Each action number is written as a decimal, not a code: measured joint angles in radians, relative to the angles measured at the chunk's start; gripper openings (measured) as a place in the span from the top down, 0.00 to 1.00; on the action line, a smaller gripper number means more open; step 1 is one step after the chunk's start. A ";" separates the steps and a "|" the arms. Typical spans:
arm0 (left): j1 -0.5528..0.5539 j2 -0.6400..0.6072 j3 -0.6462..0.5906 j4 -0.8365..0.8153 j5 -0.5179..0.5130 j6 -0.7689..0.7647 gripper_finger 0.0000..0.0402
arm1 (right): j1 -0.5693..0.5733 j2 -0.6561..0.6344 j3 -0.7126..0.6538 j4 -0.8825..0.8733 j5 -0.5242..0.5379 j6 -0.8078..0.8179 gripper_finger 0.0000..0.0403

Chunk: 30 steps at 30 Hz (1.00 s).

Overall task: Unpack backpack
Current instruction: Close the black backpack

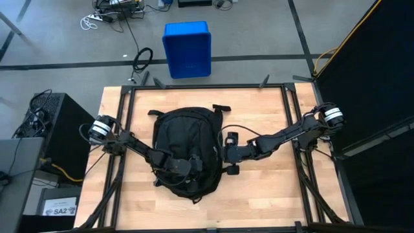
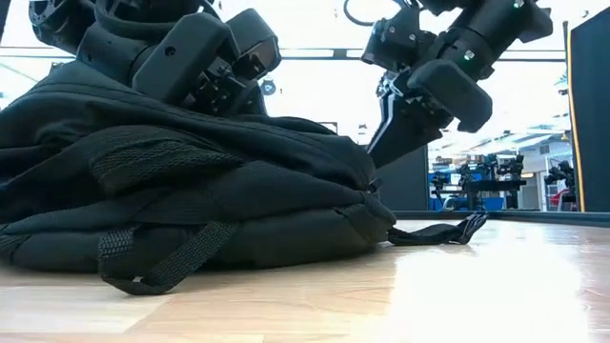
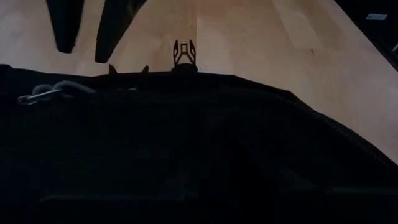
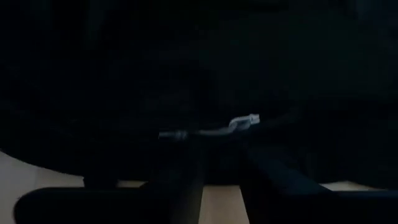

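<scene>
The black backpack [image 1: 184,139] lies flat on the middle of the wooden table [image 1: 265,194], resting on one broad side [image 2: 191,205]. My left gripper [image 1: 187,167] is over its near half, low against the fabric [image 2: 214,81]. My right gripper [image 1: 224,155] is at the backpack's right edge, slanting down [image 2: 386,133]. It is open by a narrow gap [image 3: 84,53]. A pale zipper pull [image 4: 242,123] lies on the fabric just ahead of its fingers [image 4: 273,186]. I cannot tell whether they touch it. A buckled strap [image 2: 443,232] trails onto the table.
A blue plastic bin [image 1: 187,48] stands on the floor beyond the table's far edge. A black panel [image 1: 369,77] rises at the right. A looped strap [image 2: 157,262] lies at the backpack's near side. Bare wood [image 1: 272,123] lies right of the backpack.
</scene>
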 joint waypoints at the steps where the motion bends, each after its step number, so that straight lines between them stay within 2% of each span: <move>1: 0.000 0.000 0.000 0.000 0.000 -0.001 0.88 | 0.000 0.000 0.000 0.011 0.000 -0.027 0.83; 4: 0.000 0.000 -0.001 -0.001 0.000 -0.001 0.88 | 0.000 0.000 0.000 0.034 -0.009 -0.092 0.79; 8: 0.000 0.001 -0.001 -0.002 0.000 -0.002 0.88 | 0.002 0.001 0.000 0.077 -0.151 -0.098 0.73; 10: 0.000 0.001 -0.001 -0.002 0.000 -0.002 0.88 | 0.011 0.016 0.001 0.076 -0.170 -0.099 0.70; 17: 0.000 0.003 -0.003 0.012 -0.002 -0.001 0.88 | 0.027 0.104 -0.002 0.104 -0.086 -0.082 0.58; 21: 0.001 0.003 -0.004 0.011 -0.010 -0.002 0.88 | 0.027 0.133 0.000 0.121 -0.002 -0.039 0.54; 26: 0.001 0.003 -0.004 0.008 -0.015 -0.002 0.88 | 0.027 0.135 -0.001 0.111 0.112 -0.032 0.51; 30: 0.001 0.003 -0.004 0.008 -0.014 -0.002 0.88 | 0.034 0.137 0.006 0.107 0.163 -0.031 0.51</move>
